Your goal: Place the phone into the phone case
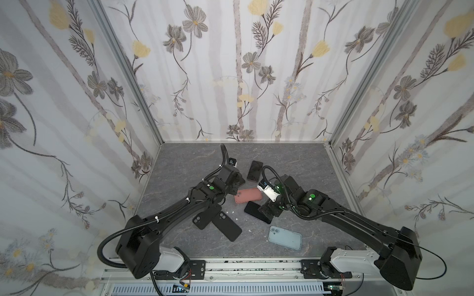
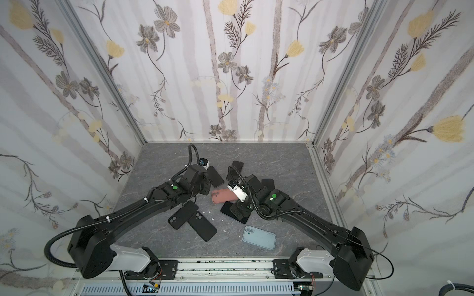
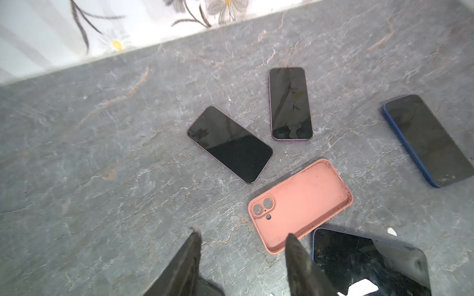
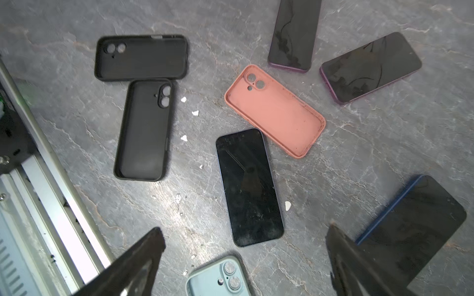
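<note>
The pink case (image 3: 300, 205) lies flat on the desk (image 3: 102, 179), hollow side up. The left hand (image 3: 243, 241) has its fingers apart, one tip by the case's end. The black phone (image 4: 248, 187) lies right beside the case, in front of the right hand (image 4: 246, 233), whose fingers are wide apart.

The salmon-pink case (image 4: 275, 112), black cases (image 4: 141, 57) and pale-blue case (image 1: 284, 237) sit on a veined grey tabletop (image 4: 359, 153).

With the open case (image 1: 248, 195) on the table (image 1: 179, 164) as your mark, you had the near phone (image 1: 252, 209) touching its front edge, a left case (image 1: 204, 219) touching a second case (image 1: 230, 229) front-left, a lone case (image 1: 284, 237) front-right, and three far phones (image 1: 254, 171) behind.
</note>
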Robot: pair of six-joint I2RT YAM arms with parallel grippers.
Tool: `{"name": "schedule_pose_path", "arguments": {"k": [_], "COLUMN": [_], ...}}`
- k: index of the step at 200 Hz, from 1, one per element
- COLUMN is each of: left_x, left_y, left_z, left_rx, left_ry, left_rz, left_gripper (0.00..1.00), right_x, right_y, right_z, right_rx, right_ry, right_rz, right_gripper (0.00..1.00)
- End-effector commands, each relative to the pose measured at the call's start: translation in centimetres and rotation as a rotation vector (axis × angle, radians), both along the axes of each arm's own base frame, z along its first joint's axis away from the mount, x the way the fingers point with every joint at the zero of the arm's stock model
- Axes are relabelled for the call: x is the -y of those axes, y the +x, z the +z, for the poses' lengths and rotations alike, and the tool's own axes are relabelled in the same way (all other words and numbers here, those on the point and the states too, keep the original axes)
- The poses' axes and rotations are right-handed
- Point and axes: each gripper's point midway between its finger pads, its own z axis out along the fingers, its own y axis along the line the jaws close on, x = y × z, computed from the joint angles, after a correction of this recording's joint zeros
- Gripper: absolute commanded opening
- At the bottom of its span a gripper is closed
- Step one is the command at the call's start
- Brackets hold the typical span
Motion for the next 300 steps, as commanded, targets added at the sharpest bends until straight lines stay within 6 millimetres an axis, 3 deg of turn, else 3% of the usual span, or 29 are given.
{"name": "schedule_pose_path", "arguments": {"k": [1,42,74,104,175,212,226,300], "left_x": [-1.0,-2.1,-1.8,-1.5,-0.6,-0.5,-0.4,0.1], "left_y": [-1.0,-5.1,-7.9,-9.4,-10.6,-10.6,-10.6,-11.1], "left_z": [2.8,4.7,4.1,3.4,2.1,1.9,1.7,1.1], "left_rx": [0.131,0.246,0.242,0.210,0.187,0.179,0.174,0.160], "left_ry": [-0.030,-0.106,-0.141,-0.135,-0.110,-0.067,-0.057,-0.061], "left_rz": [-0.047,-0.179,-0.299,-0.374,-0.472,-0.497,-0.503,-0.533], "left_gripper": [0.63,0.76,0.85,0.87,0.87,0.95,0.98,0.98], "right_x": [0.0,0.3,0.8,1.1,1.9,2.0,2.0,1.9], "right_y": [0.1,0.1,0.2,0.2,0.7,1.1,1.1,0.9], "right_z": [-1.8,-5.2,-7.0,-8.5,-10.8,-11.6,-12.9,-15.2], "right_rx": [-0.010,-0.068,-0.078,-0.081,-0.098,-0.094,-0.118,-0.161], "right_ry": [-0.070,-0.158,-0.217,-0.268,-0.301,-0.311,-0.335,-0.352], "right_rz": [0.051,0.056,0.076,0.109,0.153,0.177,0.189,0.197], "right_gripper": [0.99,1.00,1.00,1.00,1.00,1.00,1.00,1.00]}}
